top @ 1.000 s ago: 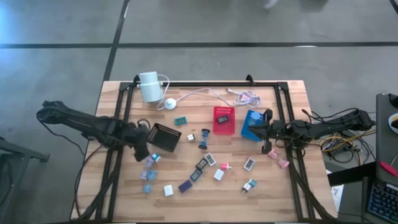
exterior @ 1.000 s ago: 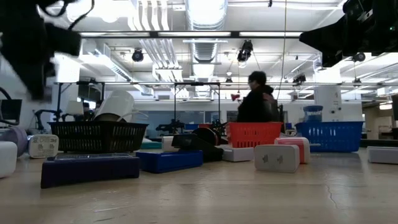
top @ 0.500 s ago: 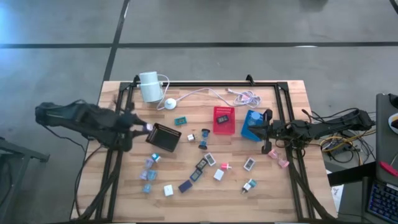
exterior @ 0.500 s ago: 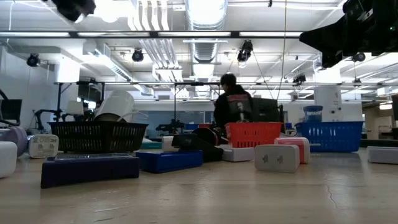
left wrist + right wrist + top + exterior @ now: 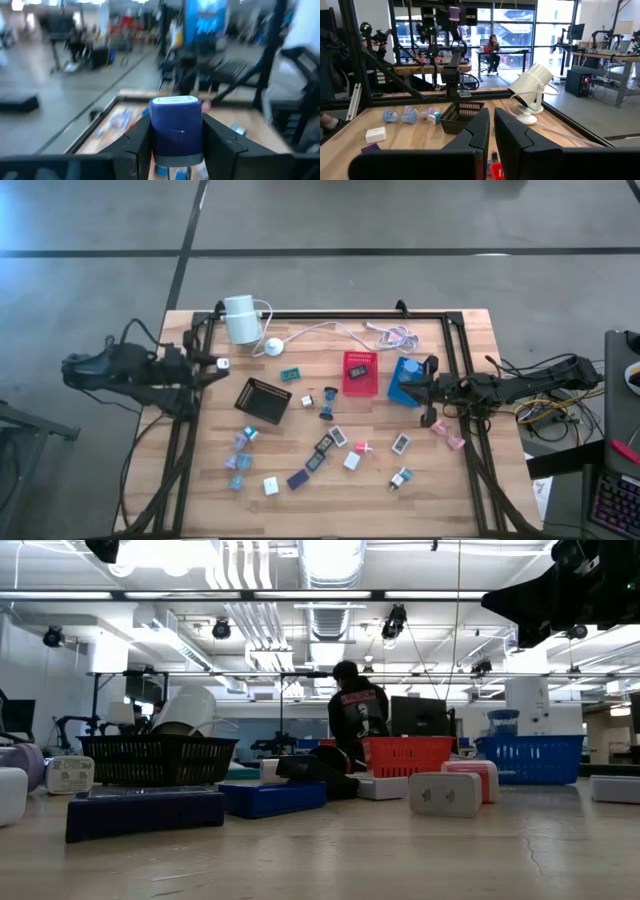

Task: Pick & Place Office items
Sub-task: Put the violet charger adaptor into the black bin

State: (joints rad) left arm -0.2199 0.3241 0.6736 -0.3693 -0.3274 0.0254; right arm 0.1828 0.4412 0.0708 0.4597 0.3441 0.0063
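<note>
My left gripper (image 5: 217, 365) (image 5: 176, 137) hangs in the air over the table's left far part, left of the black tray (image 5: 263, 399), and is shut on a small purple piece with a white end (image 5: 176, 125). From the right wrist view, that piece (image 5: 454, 13) shows high above the table. Other office items (image 5: 318, 452) lie scattered flat on the wood between the trays and the near edge. A black piece (image 5: 358, 364) lies in the red tray (image 5: 360, 383). My right gripper (image 5: 428, 392) (image 5: 491, 132) waits beside the blue tray (image 5: 405, 380), fingers nearly together and touching nothing. My left gripper pinches the purple piece between its two fingers (image 5: 137, 142), one on each of two opposite sides (image 5: 159, 135). The white end (image 5: 175, 100) sticks out past the fingertips. The fingers lie about level, pointing toward the table's right. The piece is lifted clear of the table.
A white cylinder (image 5: 240, 318) with its cable and round puck (image 5: 272, 347) stands at the far edge. A black frame (image 5: 455, 350) runs along the far, left and right sides. A person (image 5: 352, 720) stands in the room beyond the table.
My left gripper has risen from among the pieces near the black tray and moved toward the table's far left, carrying the purple piece clear of the table. The person in the room behind has walked to the left.
</note>
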